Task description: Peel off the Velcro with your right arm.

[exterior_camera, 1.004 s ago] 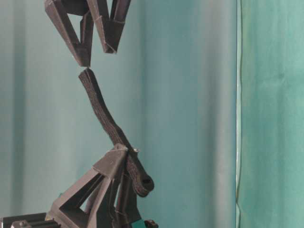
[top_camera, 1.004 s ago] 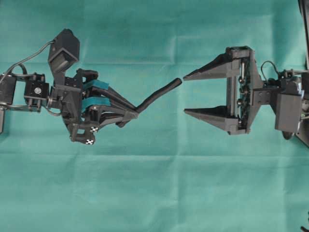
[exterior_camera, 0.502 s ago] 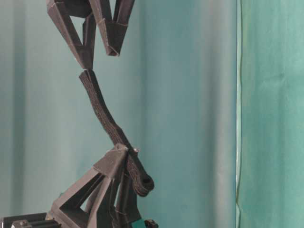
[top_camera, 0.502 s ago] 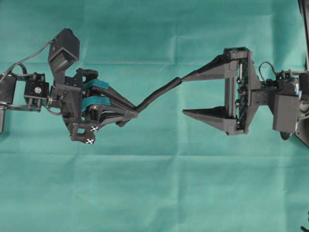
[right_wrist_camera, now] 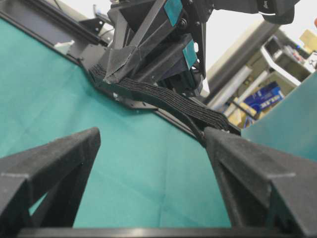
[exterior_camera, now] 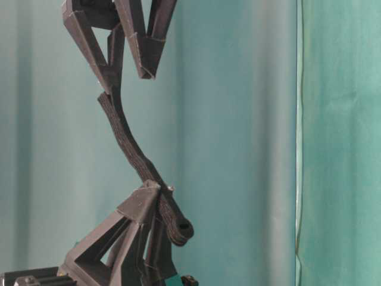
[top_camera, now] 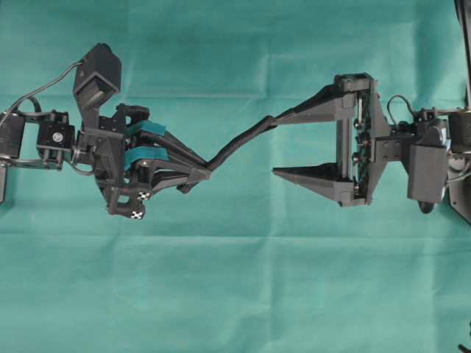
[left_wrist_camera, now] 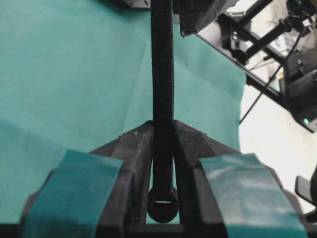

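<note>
Velcro (top_camera: 239, 141) pinched near its rounded end in left gripper (top_camera: 200, 171), teal-taped jaws clamped tight on it; rest of strap free, held above table. Long axis from approx 8 to 2 o'clock in overhead view, free tip up toward right gripper (top_camera: 274, 145). Right gripper gaping wide, nothing held. Free tip lies against one finger (top_camera: 305, 114) at 12 o'clock side of gap, not centred between the two. Prob. next: shift R arm toward 12 o'clock so tip sits mid-gap, then close on one layer only. Right arm far nearer the free end.

Overhead, table-level, two wrist close-ups
</note>
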### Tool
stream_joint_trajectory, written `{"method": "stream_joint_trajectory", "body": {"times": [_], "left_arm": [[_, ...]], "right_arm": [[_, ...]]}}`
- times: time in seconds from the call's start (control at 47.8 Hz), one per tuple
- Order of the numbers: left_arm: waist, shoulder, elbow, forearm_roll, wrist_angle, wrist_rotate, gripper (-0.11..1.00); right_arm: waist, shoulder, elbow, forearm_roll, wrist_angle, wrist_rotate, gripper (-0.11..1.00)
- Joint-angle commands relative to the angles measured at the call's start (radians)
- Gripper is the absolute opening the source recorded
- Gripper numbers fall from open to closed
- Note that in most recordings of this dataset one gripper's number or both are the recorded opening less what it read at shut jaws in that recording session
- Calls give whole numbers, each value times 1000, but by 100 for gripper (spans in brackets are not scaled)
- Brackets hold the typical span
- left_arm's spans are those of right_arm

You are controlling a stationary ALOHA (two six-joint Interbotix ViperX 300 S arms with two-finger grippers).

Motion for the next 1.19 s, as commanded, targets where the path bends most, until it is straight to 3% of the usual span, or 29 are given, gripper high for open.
{"method": "stream_joint_trajectory", "body": {"times": [0.0,0.251,0.816,1.172], "left_arm": [[3,-18,-9,-2,-14,0,10],[2,-18,-9,-2,-12,0,10],[2,-18,-9,-2,-12,0,10],[-3,-18,-9,-2,-12,0,10]], "right_arm": [[3,-2,-25,0,-14,-2,67],[3,14,-29,0,-38,-2,61],[0,29,-31,0,-109,-2,13],[-6,54,-35,0,-112,0,11]]}}
